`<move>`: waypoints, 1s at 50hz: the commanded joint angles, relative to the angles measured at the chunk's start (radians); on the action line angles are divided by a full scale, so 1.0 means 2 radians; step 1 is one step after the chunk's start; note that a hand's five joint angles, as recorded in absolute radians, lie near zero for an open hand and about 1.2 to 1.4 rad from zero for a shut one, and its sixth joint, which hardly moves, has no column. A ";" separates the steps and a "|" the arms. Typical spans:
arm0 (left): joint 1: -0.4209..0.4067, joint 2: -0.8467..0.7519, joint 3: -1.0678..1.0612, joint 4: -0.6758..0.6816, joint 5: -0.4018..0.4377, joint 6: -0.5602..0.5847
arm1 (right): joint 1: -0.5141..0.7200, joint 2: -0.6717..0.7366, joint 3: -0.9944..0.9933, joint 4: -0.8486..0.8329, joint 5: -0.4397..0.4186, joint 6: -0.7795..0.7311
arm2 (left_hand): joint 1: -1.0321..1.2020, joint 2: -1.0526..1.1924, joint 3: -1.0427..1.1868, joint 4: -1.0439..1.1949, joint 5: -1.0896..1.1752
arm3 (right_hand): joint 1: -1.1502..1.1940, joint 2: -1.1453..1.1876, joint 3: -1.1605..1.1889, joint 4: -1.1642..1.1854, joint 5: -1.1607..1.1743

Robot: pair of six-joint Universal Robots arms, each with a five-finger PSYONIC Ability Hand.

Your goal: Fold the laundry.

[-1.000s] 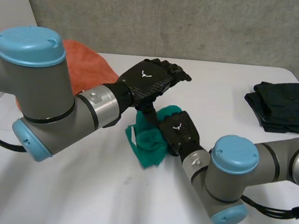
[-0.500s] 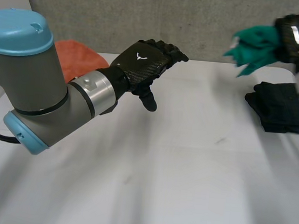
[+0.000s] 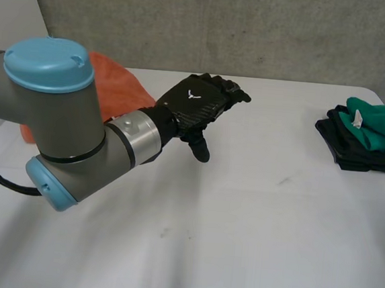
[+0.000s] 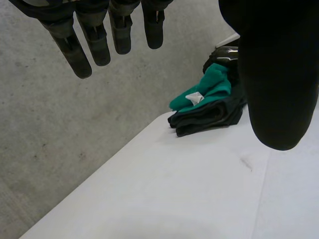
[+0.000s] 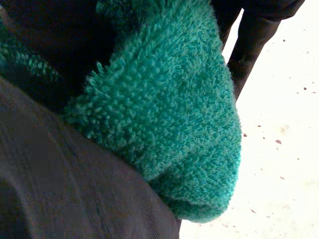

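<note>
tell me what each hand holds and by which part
The left hand holds nothing, fingers straight. The right hand is against the green towel on the dark stack; whether it grips it cannot be told.

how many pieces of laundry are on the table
3: an orange cloth behind the left arm, a dark folded garment at the far right, and a green towel lying on it. The dark pile may hold more.
</note>
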 commanded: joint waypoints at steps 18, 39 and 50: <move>-0.013 0.048 0.003 0.002 0.000 -0.004 | -0.089 -0.267 0.092 0.345 0.106 -0.189 | -0.013 -0.015 -0.022 -0.015 -0.021 | -0.419 -0.482 -0.486 -0.506 -0.475; 0.217 -0.048 0.061 0.073 -0.094 0.171 | 0.220 -0.452 0.337 0.203 0.223 -0.281 | -0.006 -0.008 -0.015 -0.008 -0.013 | -0.419 -0.482 -0.486 -0.506 -0.475; 0.275 -0.256 0.181 0.102 -0.027 0.252 | 0.249 -0.447 0.445 0.204 0.223 -0.296 | 0.025 0.022 0.016 0.023 0.017 | -0.419 -0.482 -0.486 -0.506 -0.475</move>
